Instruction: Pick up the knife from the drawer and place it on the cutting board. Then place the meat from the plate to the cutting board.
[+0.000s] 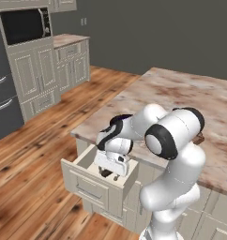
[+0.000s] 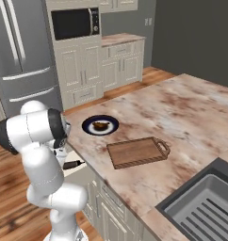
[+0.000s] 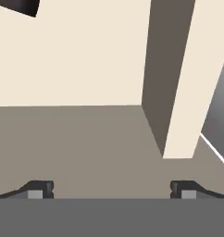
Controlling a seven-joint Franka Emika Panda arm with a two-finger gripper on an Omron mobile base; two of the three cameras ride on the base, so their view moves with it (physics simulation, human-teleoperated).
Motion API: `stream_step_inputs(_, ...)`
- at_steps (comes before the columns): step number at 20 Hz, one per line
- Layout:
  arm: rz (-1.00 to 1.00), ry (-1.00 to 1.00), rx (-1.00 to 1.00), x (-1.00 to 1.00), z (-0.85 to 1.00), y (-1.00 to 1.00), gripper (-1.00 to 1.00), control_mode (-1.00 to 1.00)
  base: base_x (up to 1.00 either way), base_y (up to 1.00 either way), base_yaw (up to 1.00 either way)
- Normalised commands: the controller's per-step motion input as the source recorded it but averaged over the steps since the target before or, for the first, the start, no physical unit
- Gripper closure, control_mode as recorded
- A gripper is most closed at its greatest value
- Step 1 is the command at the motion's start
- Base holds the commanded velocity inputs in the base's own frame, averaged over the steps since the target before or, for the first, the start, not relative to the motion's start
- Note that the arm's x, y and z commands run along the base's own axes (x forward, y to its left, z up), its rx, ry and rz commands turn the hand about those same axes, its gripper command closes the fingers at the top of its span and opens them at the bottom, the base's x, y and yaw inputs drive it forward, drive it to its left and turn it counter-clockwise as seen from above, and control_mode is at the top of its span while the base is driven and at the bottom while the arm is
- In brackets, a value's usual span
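Note:
The drawer [image 1: 89,180] stands pulled out under the island counter. My gripper [image 1: 110,175] reaches down into it, jaws wide open and holding nothing. In the hand view the gripper [image 3: 112,190] faces the drawer's pale inside [image 3: 77,60], and a black piece of the knife [image 3: 17,5] shows at the top left corner. The knife's black handle [image 2: 72,164] also pokes out beside my arm. On the counter, the meat [image 2: 101,125] lies on the blue-rimmed plate [image 2: 89,128]. The wooden cutting board [image 2: 134,152] lies just right of the plate.
A steel sink [image 2: 207,207] is sunk into the counter at the lower right. A fridge [image 2: 21,52], a microwave [image 2: 73,22] and cream cabinets [image 2: 118,66] line the far wall. Wooden floor [image 1: 35,154] spreads to the left of the drawer.

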Motion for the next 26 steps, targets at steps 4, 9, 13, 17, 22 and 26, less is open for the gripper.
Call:
stream_step_inputs(4, 0.00, 0.02, 0.00, 0.05, -0.33, 0.16, -1.00, -1.00, 0.00, 0.00, 0.00)
stream_step_inputs(9, 0.00, 0.00, 0.00, -0.04, -0.29, 0.20, -1.00, -1.00, 0.00, 0.00, 0.00)
stream_step_inputs(13, 0.01, 0.00, 0.00, -0.28, -0.19, 0.29, -1.00, -1.00, 0.00, 0.00, 0.00)
stream_step_inputs(17, 0.01, 0.00, 0.00, -0.48, -0.08, 0.33, -1.00, -1.00, 0.00, 0.00, 0.00)
stream_step_inputs(22, 0.00, -0.01, 0.00, -0.68, -0.01, 0.31, -1.00, -1.00, 0.00, 0.00, 0.00)
stream_step_inputs(26, 0.00, -0.09, 0.00, -0.83, 0.00, 0.18, -1.00, -1.00, 0.00, 0.00, 0.00)
